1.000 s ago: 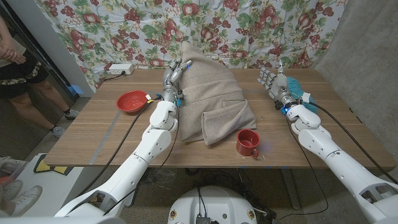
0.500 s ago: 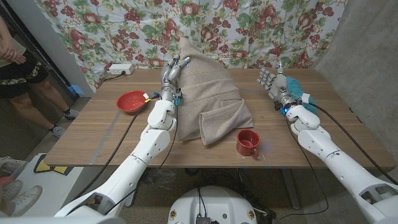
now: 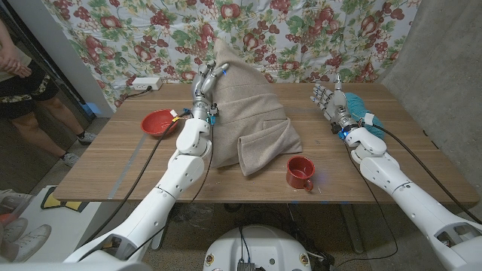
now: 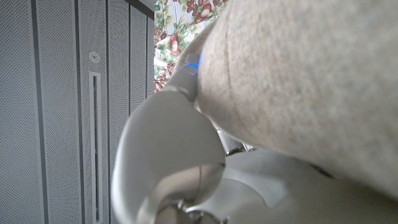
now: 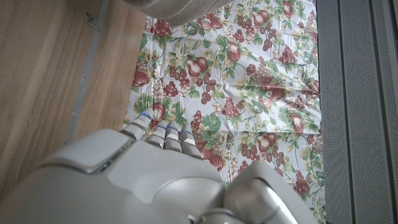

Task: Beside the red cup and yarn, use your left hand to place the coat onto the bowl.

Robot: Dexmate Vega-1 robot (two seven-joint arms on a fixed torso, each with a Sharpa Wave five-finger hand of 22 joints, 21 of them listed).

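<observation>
Beige woven coat [image 3: 245, 105] peaked | left hand [image 3: 207, 83] gripping | round red bowl [image 3: 159, 123]

yarn [image 3: 360, 106] mostly hidden behind my right hand [image 3: 329, 101] | left wrist cam: coat [image 4: 311, 81] blurred, cut off by frame edge

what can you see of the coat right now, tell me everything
The coat is a beige, woolly-looking garment, pulled up into a tall peak at the back of the wooden table. The left hand grips it near the peak, so its top hangs lifted while the lower folds still rest on the table. A loose folded part, maybe a sleeve, drapes forward toward the red cup, apart from it. The red bowl sits off to its side, uncovered. The left wrist view shows its fuzzy weave close up.
</observation>
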